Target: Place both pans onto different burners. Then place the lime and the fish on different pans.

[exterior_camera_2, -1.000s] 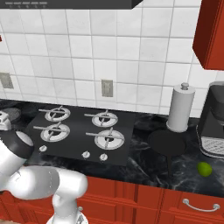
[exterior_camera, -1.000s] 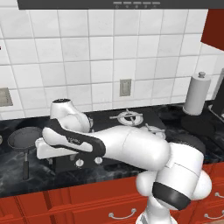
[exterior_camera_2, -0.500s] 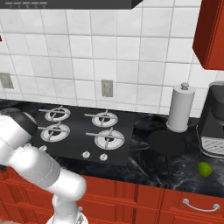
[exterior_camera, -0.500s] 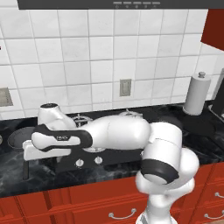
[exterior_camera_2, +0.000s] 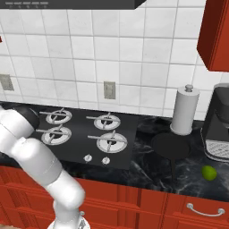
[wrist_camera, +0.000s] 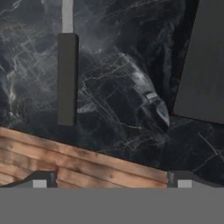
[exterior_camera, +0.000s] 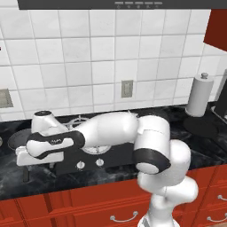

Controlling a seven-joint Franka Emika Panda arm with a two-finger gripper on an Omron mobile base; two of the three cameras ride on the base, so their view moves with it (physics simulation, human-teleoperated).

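The arm reaches far left over the counter (exterior_camera: pixel 13 181), its gripper (wrist_camera: pixel 109 179) spread wide and empty above the near edge. One pan (exterior_camera: pixel 17 139) sits left of the cooktop (exterior_camera_2: pixel 76 147), its long handle (wrist_camera: pixel 67 78) lying on the marble just beyond the fingertips. The other pan (exterior_camera_2: pixel 172 145) rests right of the cooktop, with the lime (exterior_camera_2: pixel 209 172) nearer and further right.

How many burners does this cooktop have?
4, in a two-by-two block on the cooktop: back-left burner, back-right burner, front-left burner, front-right burner. None looks hidden in the right base view.
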